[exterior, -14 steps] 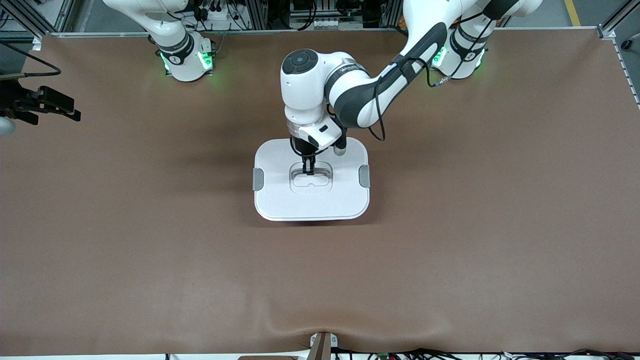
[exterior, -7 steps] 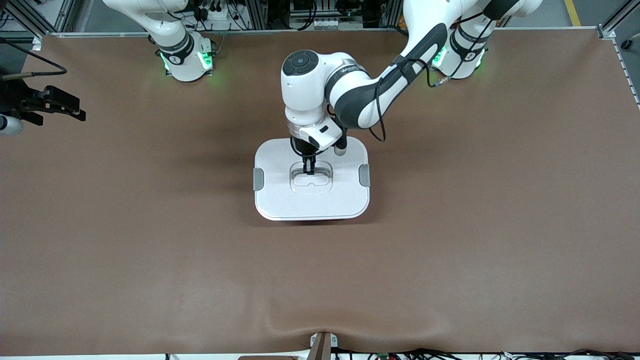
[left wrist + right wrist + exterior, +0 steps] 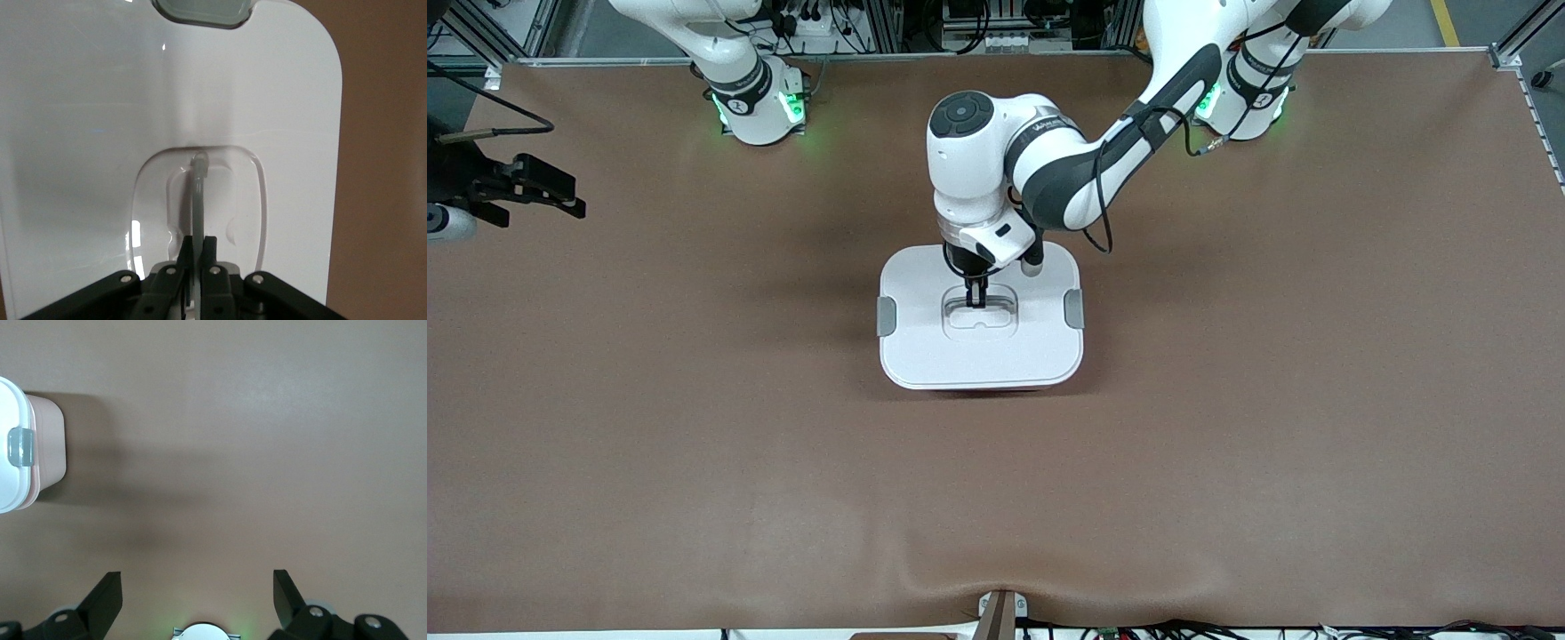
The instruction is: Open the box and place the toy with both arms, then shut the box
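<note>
- The box point(image 3: 925, 347) sits mid-bench: pink translucent tub, white lid on top, lying flat.
- Grey clips point(image 3: 886, 316) on both short sides.
- Its clear centre handle point(image 3: 198, 200) stands raised out of the lid's recess.

the front view looks down from high across the bench point(image 3: 1227, 462), facing the two arm bases along its top edge, and takes in the whole brown surface with the box point(image 3: 981, 320) at its middle. the left wrist view sits very near the box lid point(image 3: 87, 133), looking straight down past its own fingers point(image 3: 200, 257) at the recessed handle point(image 3: 199, 193). the right wrist view hangs higher over bare bench toward the right arm's end, sharing only the box's clipped end point(image 3: 20, 450) with the others.
</note>
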`<action>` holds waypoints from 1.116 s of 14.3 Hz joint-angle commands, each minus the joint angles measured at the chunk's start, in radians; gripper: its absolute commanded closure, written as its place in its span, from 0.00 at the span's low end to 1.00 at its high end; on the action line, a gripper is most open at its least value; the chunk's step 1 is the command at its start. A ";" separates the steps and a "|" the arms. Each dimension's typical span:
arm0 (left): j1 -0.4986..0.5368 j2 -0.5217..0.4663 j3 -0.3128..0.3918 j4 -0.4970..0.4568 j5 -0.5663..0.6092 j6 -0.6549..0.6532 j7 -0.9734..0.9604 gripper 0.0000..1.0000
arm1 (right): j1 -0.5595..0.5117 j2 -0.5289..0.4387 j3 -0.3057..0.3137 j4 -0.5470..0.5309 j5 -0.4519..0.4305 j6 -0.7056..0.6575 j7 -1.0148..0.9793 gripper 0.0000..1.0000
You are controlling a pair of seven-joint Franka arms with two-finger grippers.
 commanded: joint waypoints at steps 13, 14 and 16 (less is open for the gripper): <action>-0.027 -0.003 -0.003 -0.022 -0.015 -0.014 -0.056 1.00 | 0.001 -0.009 -0.005 -0.003 0.003 0.054 -0.003 0.00; -0.027 -0.002 -0.003 -0.022 -0.015 -0.014 -0.056 1.00 | 0.004 -0.009 -0.005 -0.001 0.003 0.056 -0.002 0.00; -0.027 -0.002 -0.003 -0.022 -0.015 -0.013 -0.056 1.00 | 0.004 -0.009 -0.004 -0.001 0.015 0.056 -0.002 0.00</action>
